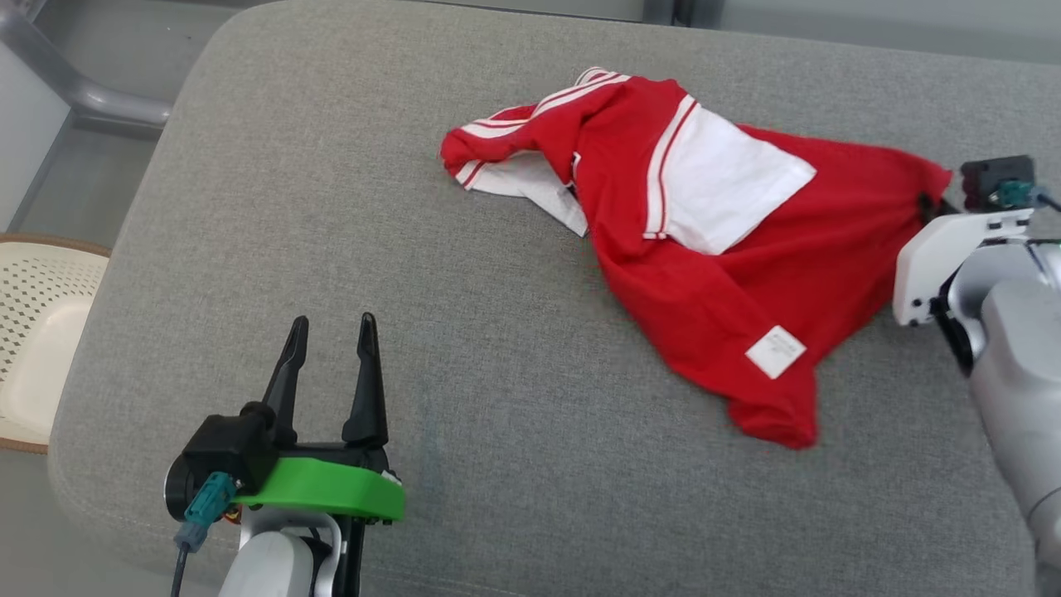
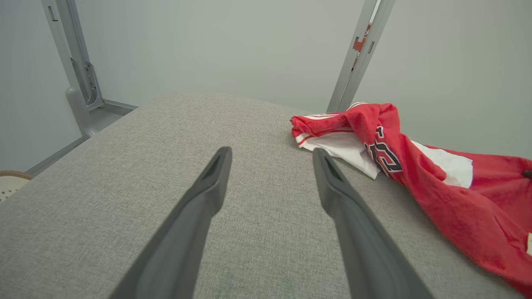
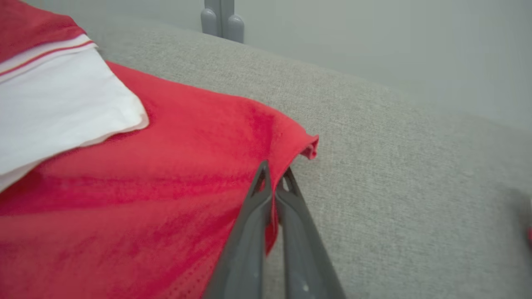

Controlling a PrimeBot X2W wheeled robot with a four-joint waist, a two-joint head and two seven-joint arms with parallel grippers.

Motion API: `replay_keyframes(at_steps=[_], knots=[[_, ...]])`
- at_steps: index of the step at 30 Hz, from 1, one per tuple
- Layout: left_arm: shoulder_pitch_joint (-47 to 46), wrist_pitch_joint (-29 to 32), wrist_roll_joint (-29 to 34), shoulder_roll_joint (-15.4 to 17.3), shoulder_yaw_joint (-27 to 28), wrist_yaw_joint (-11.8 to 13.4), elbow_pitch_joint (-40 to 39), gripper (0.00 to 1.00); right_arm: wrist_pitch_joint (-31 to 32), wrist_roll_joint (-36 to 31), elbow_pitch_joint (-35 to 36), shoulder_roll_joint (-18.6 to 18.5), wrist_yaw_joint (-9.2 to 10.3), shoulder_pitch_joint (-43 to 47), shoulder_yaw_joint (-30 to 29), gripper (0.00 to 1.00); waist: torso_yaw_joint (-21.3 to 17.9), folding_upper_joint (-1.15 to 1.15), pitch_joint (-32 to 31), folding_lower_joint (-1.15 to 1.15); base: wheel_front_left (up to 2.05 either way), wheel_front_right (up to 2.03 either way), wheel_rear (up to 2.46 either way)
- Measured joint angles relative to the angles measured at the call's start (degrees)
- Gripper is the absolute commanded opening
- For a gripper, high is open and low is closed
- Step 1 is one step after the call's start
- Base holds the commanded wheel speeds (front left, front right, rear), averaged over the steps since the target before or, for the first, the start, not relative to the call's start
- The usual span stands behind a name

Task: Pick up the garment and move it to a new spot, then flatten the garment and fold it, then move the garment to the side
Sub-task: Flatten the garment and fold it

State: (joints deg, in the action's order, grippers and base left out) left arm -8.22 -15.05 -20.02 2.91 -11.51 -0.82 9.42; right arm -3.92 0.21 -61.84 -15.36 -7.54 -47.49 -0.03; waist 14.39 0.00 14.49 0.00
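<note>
My right claw (image 3: 274,176) is pinched tight on the hem of the red-and-white garment (image 1: 713,274) at 3 o'clock. My left claw (image 1: 331,325), fingers apart, hovers at 7 o'clock over the grey worktop (image 1: 514,398). The garment lies rumpled toward 1 o'clock.

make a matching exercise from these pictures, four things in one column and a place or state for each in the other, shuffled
Things
1. left gripper
2. right gripper
3. white label
4. cream perforated item

Places or states
A. shut on a corner of the red garment
B. past the left edge of the grey surface in the head view
C. open over bare grey fabric, apart from the cloth
D. on the red cloth near its closest hem

Pairs: 1-C, 2-A, 3-D, 4-B
</note>
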Motion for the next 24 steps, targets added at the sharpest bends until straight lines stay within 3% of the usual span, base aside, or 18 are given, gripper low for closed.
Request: replay_keyframes(at_steps=[8,14,15,16,17,24], knots=[[-1.6,0.0,0.1,0.0,-1.3,-0.3,-0.9,1.0,2.4,-5.4,0.1,-9.7,0.0,-9.4,1.0,0.0,0.6,0.0,3.0,0.0,0.0,0.0,0.0],[-3.0,0.0,0.1,0.0,-2.7,-0.5,-1.2,1.0,4.1,-10.4,-0.5,-13.8,0.0,-13.3,-0.5,0.0,1.8,0.0,5.6,0.0,0.0,0.0,0.0],[-3.2,0.0,0.1,0.0,-2.7,-0.5,-1.1,1.0,4.1,-10.8,-0.8,-13.9,0.0,-13.6,-1.2,0.14,2.1,0.0,6.0,0.0,0.0,0.0,0.0],[-3.3,0.0,0.1,0.0,-2.8,-0.5,-1.1,1.0,3.8,-11.1,-0.9,-14.1,0.0,-13.8,-1.9,0.36,2.2,0.0,6.3,0.0,0.0,0.0,0.0],[-3.4,0.0,0.1,0.0,-2.8,-0.5,-1.1,1.0,3.4,-11.3,-1.1,-14.1,0.0,-14.0,-2.6,0.97,2.4,0.0,6.6,0.0,0.0,0.0,0.0],[-3.6,0.0,0.1,0.0,-2.3,-0.1,-0.9,1.0,-0.3,-13.7,-1.7,-13.0,0.0,-13.9,-7.2,1.0,2.0,0.0,6.8,0.01,0.0,0.0,0.0]])
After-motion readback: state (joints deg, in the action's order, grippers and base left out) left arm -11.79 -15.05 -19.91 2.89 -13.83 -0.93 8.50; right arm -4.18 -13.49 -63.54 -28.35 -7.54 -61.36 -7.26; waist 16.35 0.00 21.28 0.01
